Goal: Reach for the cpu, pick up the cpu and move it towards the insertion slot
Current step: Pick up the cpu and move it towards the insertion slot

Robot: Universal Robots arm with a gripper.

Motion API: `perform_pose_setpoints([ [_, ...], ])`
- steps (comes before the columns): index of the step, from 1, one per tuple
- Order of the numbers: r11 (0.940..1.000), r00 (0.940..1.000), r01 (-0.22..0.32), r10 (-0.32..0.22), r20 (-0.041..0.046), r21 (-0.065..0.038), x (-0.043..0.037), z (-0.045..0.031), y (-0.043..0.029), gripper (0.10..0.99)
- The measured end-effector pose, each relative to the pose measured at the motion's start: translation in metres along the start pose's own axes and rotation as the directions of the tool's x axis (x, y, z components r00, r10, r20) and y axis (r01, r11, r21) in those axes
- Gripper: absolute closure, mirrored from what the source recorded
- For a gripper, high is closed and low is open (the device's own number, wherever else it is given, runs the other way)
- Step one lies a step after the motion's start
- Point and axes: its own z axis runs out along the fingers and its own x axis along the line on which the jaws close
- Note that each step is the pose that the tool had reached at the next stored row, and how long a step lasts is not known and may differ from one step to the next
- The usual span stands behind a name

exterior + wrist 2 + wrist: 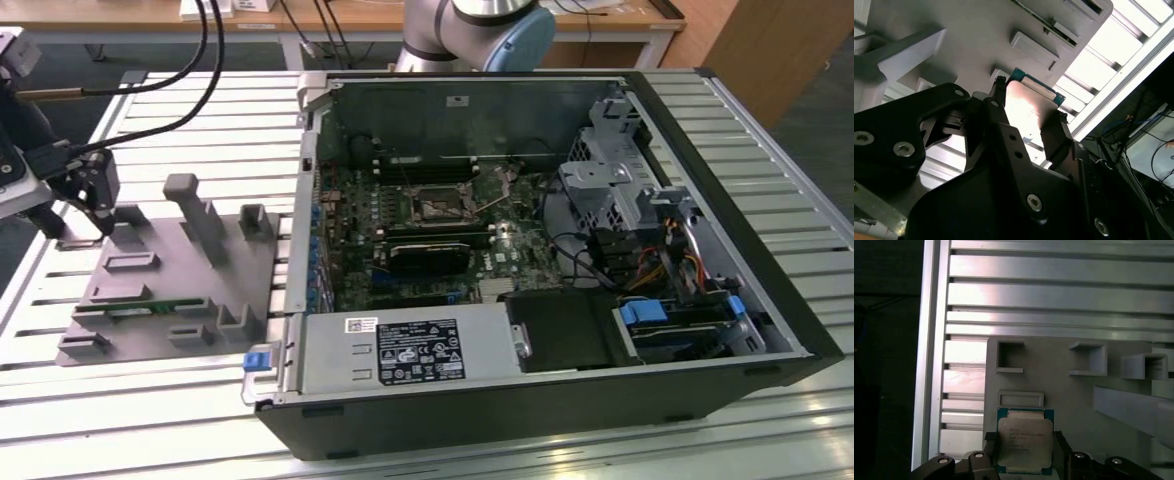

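My gripper [1029, 106], jaws narrowed, pinches the cpu [1025, 440] by two opposite edges, bottom centre in the first wrist view, over the grey tray [1074, 400]. So thin a hold could slip or tilt. The insertion slot [438, 205] lies mid-frame in the exterior view, well apart.

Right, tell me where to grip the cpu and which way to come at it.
Take the cpu by two opposite side edges, coming straight down from above. It is held in the jaws, metal top up, over the grey tray, so only its thin rim offers opposing faces. The raised block beside one edge probably leaves the other pair freer.
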Motion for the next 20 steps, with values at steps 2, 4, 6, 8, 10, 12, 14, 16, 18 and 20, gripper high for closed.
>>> perform_pose_setpoints([
  [2, 1.0000, 1.0000, 0.000, 0.000, 0.0000, 0.000, 0.0000, -0.0035, 0.0002, 0.557],
  [4, 1.0000, 1.0000, 0.000, 0.000, 0.0000, 0.000, 0.0000, -0.0059, 0.0003, 0.557],
  [6, 1.0000, 1.0000, 0.000, 0.000, 0.0001, 0.000, 0.0001, -0.0082, 0.0005, 0.557],
  [8, 1.0000, 1.0000, 0.000, 0.000, 0.0000, 0.000, 0.0001, -0.0105, 0.0006, 0.557],
  [10, 1.0000, 1.0000, 0.000, 0.000, 0.0000, 0.000, 0.0001, -0.0129, 0.0007, 0.557],
  [12, 1.0000, 1.0000, 0.000, 0.000, -0.0001, 0.000, 0.0001, -0.0157, 0.0008, 0.557],
  [14, 1.0000, 1.0000, 0.000, 0.000, 0.0000, 0.000, 0.0001, -0.0182, 0.0010, 0.557],
  [16, 1.0000, 1.0000, 0.000, 0.000, 0.0000, 0.000, 0.0002, -0.0207, 0.0011, 0.557],
  [18, 1.0000, 1.0000, 0.000, 0.000, 0.0000, 0.000, 0.0002, -0.0230, 0.0013, 0.557],
  [20, 1.0000, 1.0000, 0.000, 0.000, 0.0000, 0.000, 0.0002, -0.0255, 0.0014, 0.557],
])
